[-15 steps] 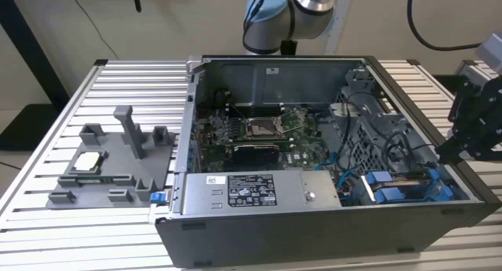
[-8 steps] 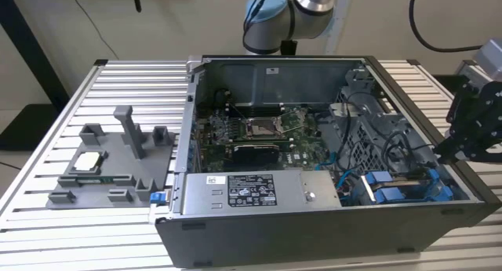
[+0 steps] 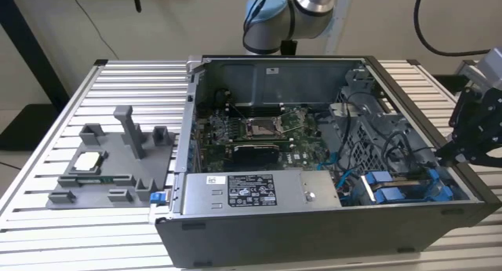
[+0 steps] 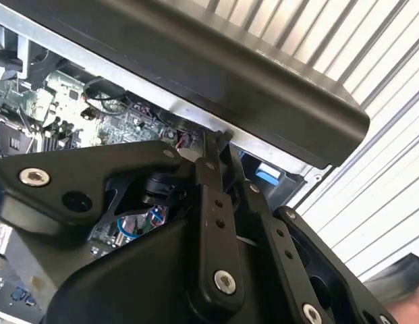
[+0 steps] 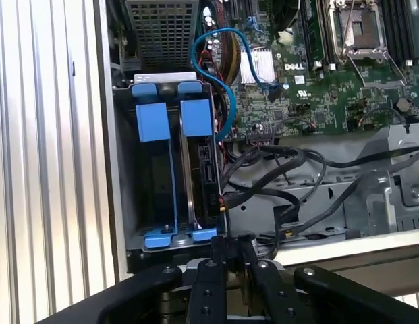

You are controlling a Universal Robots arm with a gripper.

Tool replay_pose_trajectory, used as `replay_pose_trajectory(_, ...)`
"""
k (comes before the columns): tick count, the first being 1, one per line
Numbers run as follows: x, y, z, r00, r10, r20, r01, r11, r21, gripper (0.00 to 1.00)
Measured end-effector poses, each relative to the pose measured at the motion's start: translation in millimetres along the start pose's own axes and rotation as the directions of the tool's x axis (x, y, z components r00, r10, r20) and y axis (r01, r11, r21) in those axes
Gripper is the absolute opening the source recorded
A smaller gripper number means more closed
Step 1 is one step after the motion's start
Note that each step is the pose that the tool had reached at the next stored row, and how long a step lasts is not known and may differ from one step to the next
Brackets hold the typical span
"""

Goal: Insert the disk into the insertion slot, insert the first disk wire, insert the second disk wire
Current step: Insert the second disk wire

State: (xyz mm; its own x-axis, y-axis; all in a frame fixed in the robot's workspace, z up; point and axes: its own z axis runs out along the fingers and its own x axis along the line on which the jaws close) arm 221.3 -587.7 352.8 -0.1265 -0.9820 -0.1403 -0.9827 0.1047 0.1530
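A robotics lab: slatted aluminium bench (image 3: 126,83), opened computer case (image 3: 314,236), grey parts jig (image 3: 117,165).

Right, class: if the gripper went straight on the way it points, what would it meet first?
Probably the near end of the blue-framed disk, just past the case rim. The gripper sits close to that rim, so depth is uncertain and the rim itself could come first.

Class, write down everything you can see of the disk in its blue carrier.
The disk stands on edge, seated in the insertion slot of the dark metal cage, presenting its thin dark edge with a connector strip. A bright blue plastic carrier clips round it, with a broad tab at one end. Black cables lie close beside it.
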Motion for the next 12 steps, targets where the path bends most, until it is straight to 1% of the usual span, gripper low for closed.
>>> replay_pose_trajectory(1, 0.1, 0.0, -0.3, 1.0000, 0.001, 0.0016, -0.001, 1.0000, -0.0006, 0.20)
replay_pose_trajectory(3, -0.5, 1.1, -4.8, 1.0000, 0.001, 0.0078, -0.001, 1.0000, -0.0015, 0.20)
replay_pose_trajectory(5, -0.9, 4.6, -9.8, 0.9999, 0.003, 0.0141, -0.003, 1.0000, -0.0019, 0.20)
replay_pose_trajectory(6, -0.9, 7.0, -11.7, 0.9998, 0.004, 0.0186, -0.004, 1.0000, -0.0021, 0.20)
replay_pose_trajectory(9, -1.1, 13.9, -16.5, 0.9996, 0.007, 0.0291, -0.007, 1.0000, -0.0004, 0.20)
replay_pose_trajectory(10, -1.2, 16.6, -19.0, 0.9995, 0.009, 0.0317, -0.009, 1.0000, -0.0003, 0.19)
replay_pose_trajectory(11, -1.4, 18.5, -21.1, 0.9994, 0.010, 0.0323, -0.010, 1.0000, -0.0002, 0.19)
replay_pose_trajectory(12, -1.5, 19.9, -22.8, 0.9994, 0.010, 0.0323, -0.010, 1.0000, 0.0000, 0.15)
